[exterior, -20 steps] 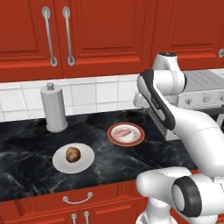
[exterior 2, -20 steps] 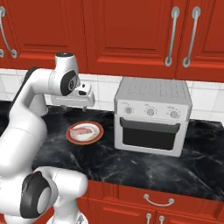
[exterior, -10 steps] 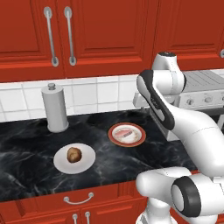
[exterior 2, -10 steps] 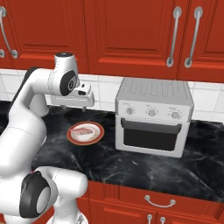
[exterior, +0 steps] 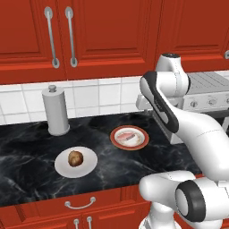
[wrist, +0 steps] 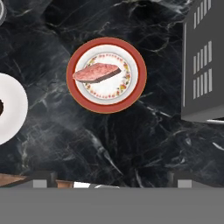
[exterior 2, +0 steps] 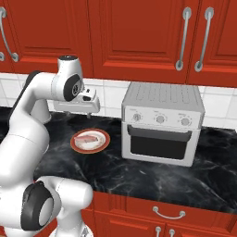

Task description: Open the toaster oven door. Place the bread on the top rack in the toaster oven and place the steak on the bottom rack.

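The toaster oven (exterior 2: 162, 122) stands on the counter at the right, with its door (exterior 2: 159, 144) shut, so both racks are hidden behind the dark glass. The steak (exterior 2: 88, 138) lies on a red-rimmed plate (exterior 2: 102, 142) left of the oven. From above, the steak (wrist: 96, 72) sits almost straight under the hand. The bread (exterior: 75, 158) rests on a white plate (exterior: 87, 167) further left. My gripper (exterior 2: 77, 114) hangs open above the counter, just in front of the steak plate. Nothing is between its fingertips (wrist: 41, 179).
A grey paper towel holder (exterior: 56, 112) stands by the tiled wall behind the bread plate. Red cabinets with long handles (exterior 2: 182, 39) hang above the counter. Dark marble counter (exterior 2: 139, 173) lies bare in front of the oven.
The hand has stayed in place over the steak plate. The gripper stays open, and plates, food and oven have not moved.
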Available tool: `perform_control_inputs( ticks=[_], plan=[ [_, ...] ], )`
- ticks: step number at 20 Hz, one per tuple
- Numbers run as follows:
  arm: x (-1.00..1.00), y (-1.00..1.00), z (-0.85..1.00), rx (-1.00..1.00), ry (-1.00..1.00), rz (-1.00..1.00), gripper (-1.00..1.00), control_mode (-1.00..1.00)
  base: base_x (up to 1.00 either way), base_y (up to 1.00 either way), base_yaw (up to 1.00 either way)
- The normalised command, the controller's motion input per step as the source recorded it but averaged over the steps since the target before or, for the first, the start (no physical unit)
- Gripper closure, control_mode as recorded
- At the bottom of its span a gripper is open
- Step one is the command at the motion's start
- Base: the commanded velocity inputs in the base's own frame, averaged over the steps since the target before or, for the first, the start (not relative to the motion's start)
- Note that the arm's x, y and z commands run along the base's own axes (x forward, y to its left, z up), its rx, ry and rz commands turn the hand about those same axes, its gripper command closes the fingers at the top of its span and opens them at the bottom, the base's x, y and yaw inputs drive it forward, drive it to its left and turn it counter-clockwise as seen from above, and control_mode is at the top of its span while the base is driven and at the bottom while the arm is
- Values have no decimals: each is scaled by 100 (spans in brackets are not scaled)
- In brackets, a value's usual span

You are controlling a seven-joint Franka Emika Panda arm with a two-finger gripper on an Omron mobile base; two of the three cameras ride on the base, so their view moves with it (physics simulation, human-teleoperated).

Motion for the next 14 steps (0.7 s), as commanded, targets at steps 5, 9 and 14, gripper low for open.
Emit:
perform_control_inputs(
  ticks=[5, 9, 14],
  plan=[
    [0, 0, 0, 0, 0, 0, -100, -100, 0, 0, 0],
    [0, 0, 0, 0, 0, 0, -100, -100, 0, 0, 0],
    [0, 0, 0, 0, 0, 0, -100, -100, 0, 0, 0]
  ],
)
